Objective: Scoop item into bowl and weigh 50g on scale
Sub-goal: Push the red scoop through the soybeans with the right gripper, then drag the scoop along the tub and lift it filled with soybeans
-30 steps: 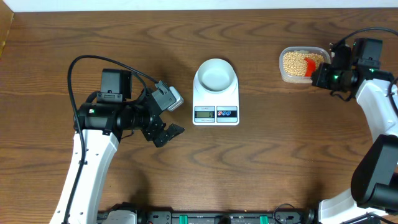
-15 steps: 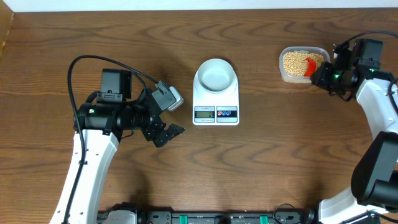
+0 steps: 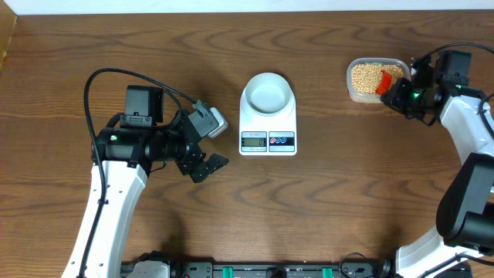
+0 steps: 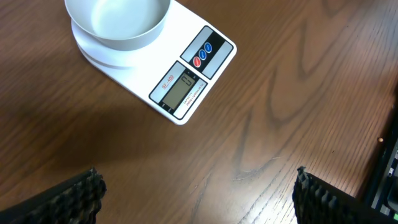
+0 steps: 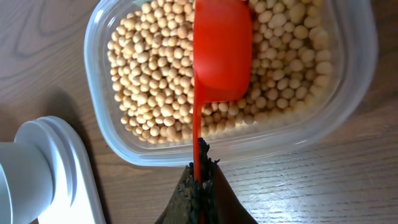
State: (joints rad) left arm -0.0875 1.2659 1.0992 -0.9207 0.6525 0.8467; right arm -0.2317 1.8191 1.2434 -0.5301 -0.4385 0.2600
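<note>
Tan-yellow beans fill a clear plastic tub at the table's far right. My right gripper is shut on the thin handle of a red scoop. The scoop's cup rests over the beans, and no beans show on its red surface. The pale bowl stands on the white scale at the table's middle. In the left wrist view the bowl and the scale show ahead. My left gripper hangs open over bare wood, left of the scale.
The scale's white edge shows at the lower left of the right wrist view, close to the tub. A black cable loops over the left arm. Dark wood table all around.
The right gripper and scoop have shifted slightly at the tub's near edge. The left arm has not moved.
</note>
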